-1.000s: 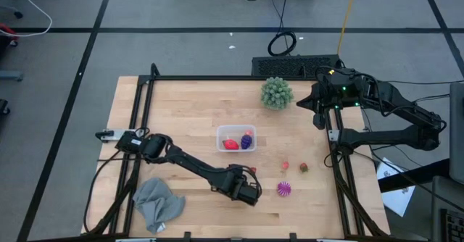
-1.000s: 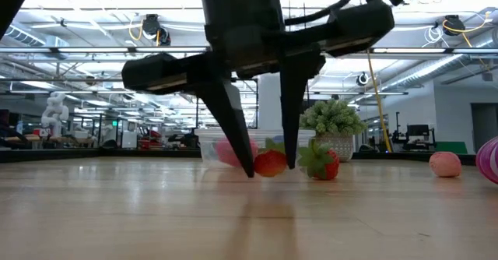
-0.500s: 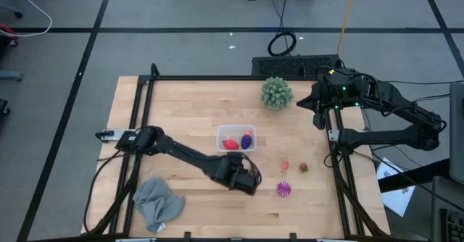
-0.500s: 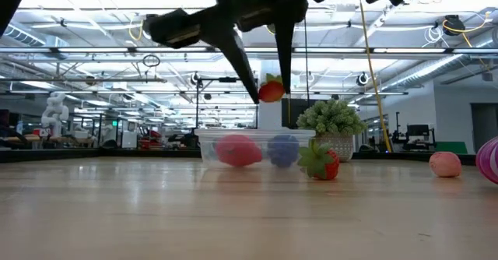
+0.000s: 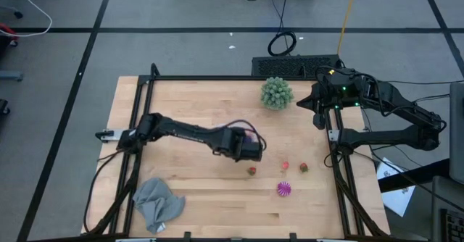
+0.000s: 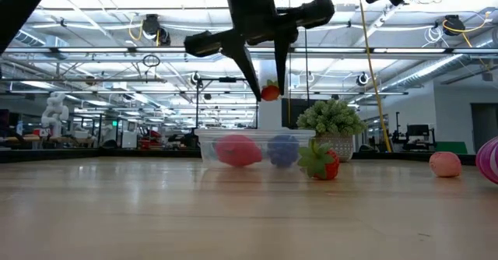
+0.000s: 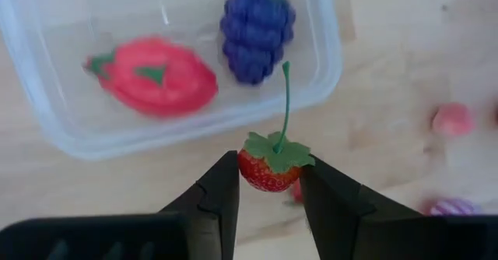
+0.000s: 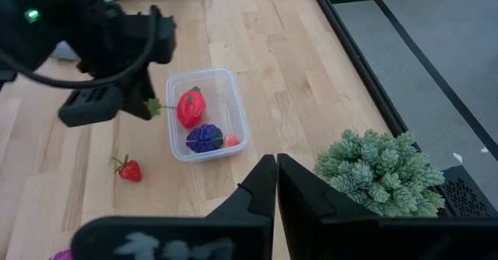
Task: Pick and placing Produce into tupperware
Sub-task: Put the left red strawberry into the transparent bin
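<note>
Holding a toy strawberry above the clear container

A small red strawberry (image 7: 267,169) with a green leafy cap and a thin upright stem is clamped between the two dark fingers of the left pincer (image 7: 268,184), which is partly closed around it. In the low view the fruit (image 6: 269,92) is seen raised well clear of the worktop (image 5: 188,108), above the tupperware (image 6: 257,147). From overhead, the left pincer (image 5: 250,149) is positioned over the container's place, which is largely covered by the arm.

Inside the tupperware (image 7: 54,116), a larger red fruit with a green top (image 7: 156,76) and a dark purple bunch of grapes (image 7: 255,34) are seen side by side; a bit of pink is visible at the far edge but cannot be identified.

On the bare worktop outside the container, another small strawberry (image 5: 251,171) lies just beside it, with a pink piece (image 5: 286,167) and a reddish piece (image 5: 303,167) farther along and a striped magenta piece (image 5: 283,189) near them. A green spiky ball (image 5: 276,93) stands near the far edge, and a grey cloth (image 5: 157,202) is bunched at the near left corner.

The right pincer (image 8: 276,170) is held fully closed and empty, parked by the worktop's right edge near the spiky ball (image 8: 375,170).
</note>
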Available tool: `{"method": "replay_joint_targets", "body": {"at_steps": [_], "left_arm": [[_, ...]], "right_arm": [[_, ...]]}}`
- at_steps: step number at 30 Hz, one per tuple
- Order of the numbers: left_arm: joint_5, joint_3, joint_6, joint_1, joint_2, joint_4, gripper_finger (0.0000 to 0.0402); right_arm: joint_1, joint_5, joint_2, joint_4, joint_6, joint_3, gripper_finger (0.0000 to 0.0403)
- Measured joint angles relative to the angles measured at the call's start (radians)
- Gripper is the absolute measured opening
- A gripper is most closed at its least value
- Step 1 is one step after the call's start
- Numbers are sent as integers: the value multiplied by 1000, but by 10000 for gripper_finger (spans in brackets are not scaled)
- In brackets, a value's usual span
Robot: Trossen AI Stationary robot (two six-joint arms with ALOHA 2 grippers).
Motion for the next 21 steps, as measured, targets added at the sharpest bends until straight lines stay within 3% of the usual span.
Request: {"method": "replay_joint_targets", "body": {"at_steps": [11,21], "left_arm": [[28,0,85,82,-12,-10,118],[28,0,104,92,-4,-21,118]], "right_arm": [[0,0,0,0,0,0,4],[0,0,0,0,0,0,4]]}}
